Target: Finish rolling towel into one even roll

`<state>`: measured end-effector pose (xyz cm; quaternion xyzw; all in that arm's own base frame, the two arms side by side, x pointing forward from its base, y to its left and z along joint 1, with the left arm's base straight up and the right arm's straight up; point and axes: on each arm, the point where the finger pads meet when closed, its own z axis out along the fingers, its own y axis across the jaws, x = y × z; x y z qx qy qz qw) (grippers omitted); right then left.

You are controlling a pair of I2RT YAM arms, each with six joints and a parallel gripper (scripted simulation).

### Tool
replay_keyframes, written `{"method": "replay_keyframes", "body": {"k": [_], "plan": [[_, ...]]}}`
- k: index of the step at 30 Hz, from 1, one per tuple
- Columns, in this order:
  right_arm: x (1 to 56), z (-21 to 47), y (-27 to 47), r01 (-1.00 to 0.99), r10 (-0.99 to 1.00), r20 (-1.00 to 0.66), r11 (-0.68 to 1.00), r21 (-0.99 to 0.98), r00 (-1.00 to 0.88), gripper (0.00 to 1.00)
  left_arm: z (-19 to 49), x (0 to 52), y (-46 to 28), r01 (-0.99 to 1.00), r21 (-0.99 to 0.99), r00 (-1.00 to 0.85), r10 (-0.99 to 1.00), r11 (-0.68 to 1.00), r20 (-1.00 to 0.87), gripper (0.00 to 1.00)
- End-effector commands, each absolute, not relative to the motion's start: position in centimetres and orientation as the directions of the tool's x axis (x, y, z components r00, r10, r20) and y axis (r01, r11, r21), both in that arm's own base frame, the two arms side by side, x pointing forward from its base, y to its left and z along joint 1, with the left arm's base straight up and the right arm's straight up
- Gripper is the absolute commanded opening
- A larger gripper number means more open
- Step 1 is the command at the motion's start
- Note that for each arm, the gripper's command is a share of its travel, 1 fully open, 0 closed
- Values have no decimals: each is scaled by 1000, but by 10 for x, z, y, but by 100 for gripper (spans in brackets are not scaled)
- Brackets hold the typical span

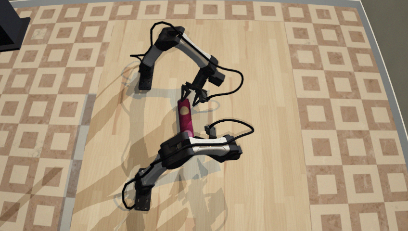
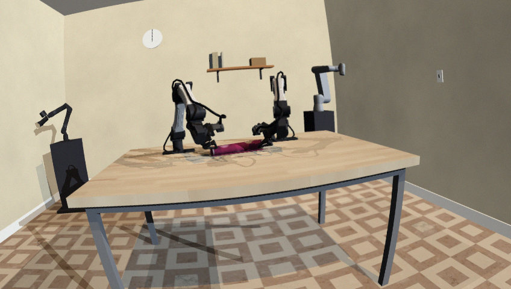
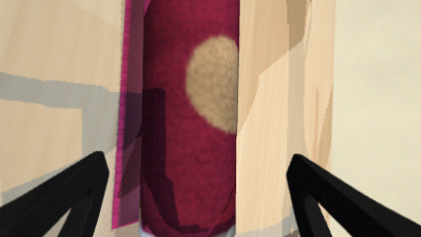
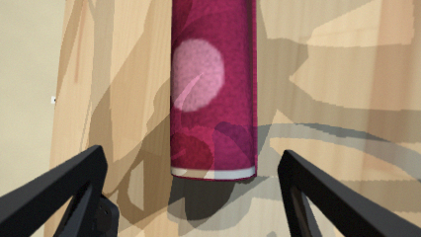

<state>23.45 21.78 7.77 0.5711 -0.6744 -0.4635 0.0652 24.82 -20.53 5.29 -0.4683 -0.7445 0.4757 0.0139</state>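
Note:
The dark pink towel roll [image 1: 185,121] [image 2: 232,147] [image 3: 193,148] [image 4: 217,116] lies on the table between the arms and looks nearly straight. A flat strip of towel [image 3: 127,163] shows along one side, wider at the left arm's end; in the right wrist view only a thin edge [image 4: 255,104] shows. My left gripper [image 1: 188,102] [image 3: 201,162] is open, fingertips either side of the roll near its end, not touching it in the wrist view. My right gripper [image 4: 195,157] is open, fingertips either side of the other end, with its pale border. The top view hides it behind its arm.
The wooden table [image 1: 257,85] [image 2: 304,168] carries both arm bases. The right arm [image 1: 211,148] stretches over the roll's near end in the top view. Black cables loop out from both wrists. Shadows fall across the table and roll.

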Motion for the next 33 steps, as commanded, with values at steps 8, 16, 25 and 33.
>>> {"method": "replay_keyframes", "body": {"k": [8, 16, 25, 33], "plan": [[239, 83, 217, -699, -839, -442, -107, 707, -318, 85, 85, 272, -172, 701, -707, -544, 714, 97, -441, 85], [237, 86, 214, -721, -840, -448, -104, 685, -304, 85, 91, 272, -165, 722, -684, -529, 720, 103, -449, 85], [228, 100, 202, -807, -849, -470, -93, 583, -241, 85, 105, 261, -151, 804, -581, -464, 748, 129, -475, 85], [213, 125, 180, -925, -865, -486, -77, 373, -124, 85, 129, 242, -127, 915, -370, -340, 798, 159, -498, 85]]}}
